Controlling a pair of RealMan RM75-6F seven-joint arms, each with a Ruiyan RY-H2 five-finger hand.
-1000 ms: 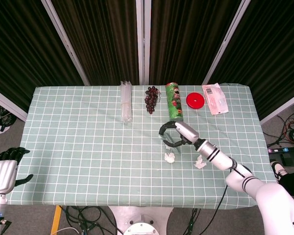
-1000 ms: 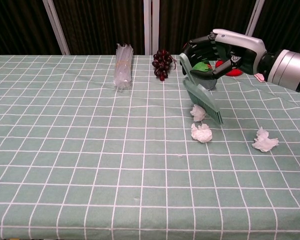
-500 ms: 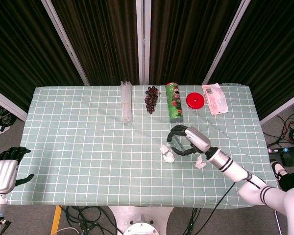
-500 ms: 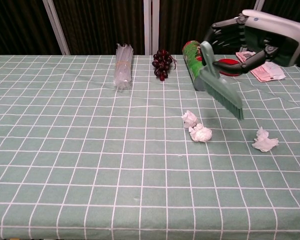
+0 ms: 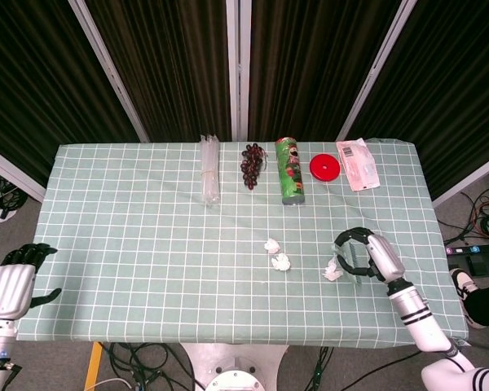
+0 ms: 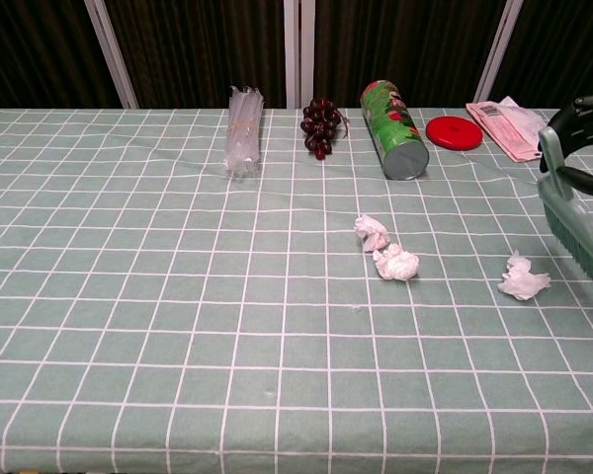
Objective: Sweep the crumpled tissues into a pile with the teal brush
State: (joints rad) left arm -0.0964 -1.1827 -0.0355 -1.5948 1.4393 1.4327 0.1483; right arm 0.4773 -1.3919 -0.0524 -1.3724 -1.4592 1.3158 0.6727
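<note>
My right hand [image 5: 373, 254] grips the teal brush [image 6: 575, 223] at the table's right side, bristles hanging just right of a lone crumpled tissue [image 6: 524, 279] [image 5: 332, 271]. In the chest view only the hand's dark fingers [image 6: 591, 107] show at the right edge. Two more crumpled tissues [image 6: 373, 231] [image 6: 396, 263] lie close together near the table's middle, seen from the head as tissues [image 5: 271, 245] [image 5: 283, 261]. My left hand [image 5: 12, 281] hangs off the table's left front corner, holding nothing, fingers apart.
Along the far edge lie a clear plastic bundle [image 6: 242, 129], dark grapes [image 6: 319, 122], a green can on its side [image 6: 393, 128], a red lid [image 6: 453, 131] and a pink packet [image 6: 506, 115]. The green checked cloth [image 6: 178, 326] covers the table.
My right hand carried the brush from beside the two middle tissues rightward and nearer, to the right of the lone tissue. One middle tissue shifted left after the earlier sweep.
</note>
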